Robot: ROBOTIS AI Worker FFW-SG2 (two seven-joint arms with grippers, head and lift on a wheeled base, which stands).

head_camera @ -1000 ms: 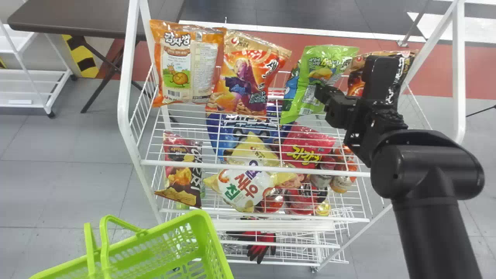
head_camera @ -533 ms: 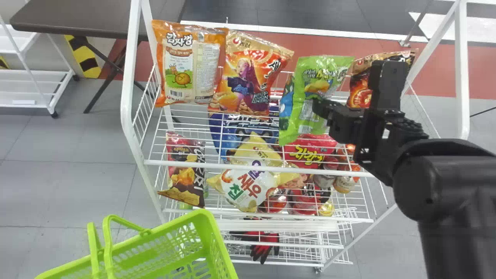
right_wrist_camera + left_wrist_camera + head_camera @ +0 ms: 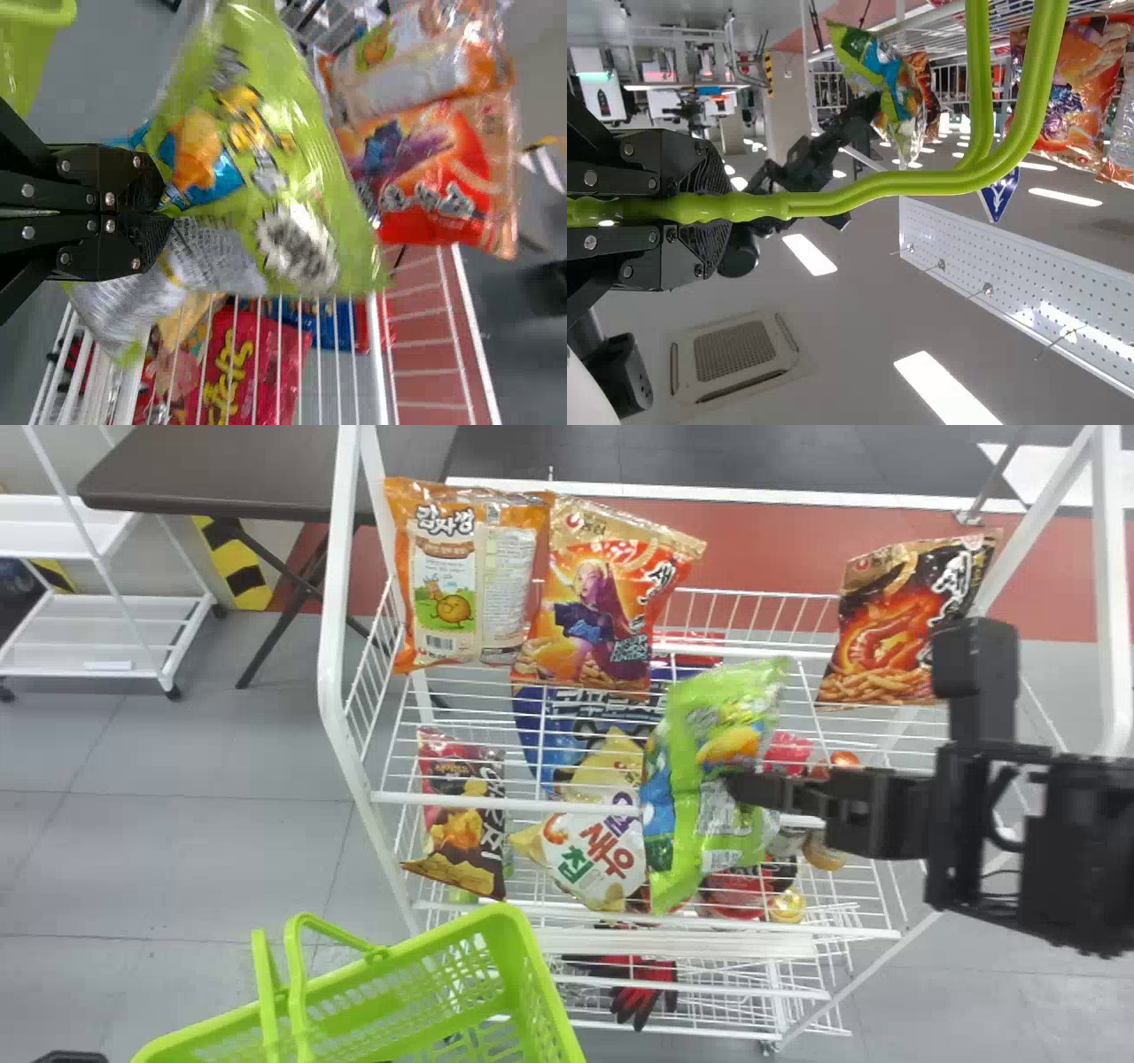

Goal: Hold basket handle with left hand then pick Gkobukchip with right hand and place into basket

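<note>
- Right hand (image 3: 733, 786), right of centre, pinches the green bag (image 3: 680, 859), closed on it.
- Left hand (image 3: 713, 208) is closed round the basket handle (image 3: 921, 183).
- Basket (image 3: 443, 934), lower left.

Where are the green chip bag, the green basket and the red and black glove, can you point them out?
Green chip bag (image 3: 306, 173): right wrist view, on its printed side.
Green basket (image 3: 443, 934): head view, on its rim.
Red and black glove (image 3: 653, 970): head view, on its red part.

Bright ceiling light panels, glare on wrappers, slight motion blur
</note>
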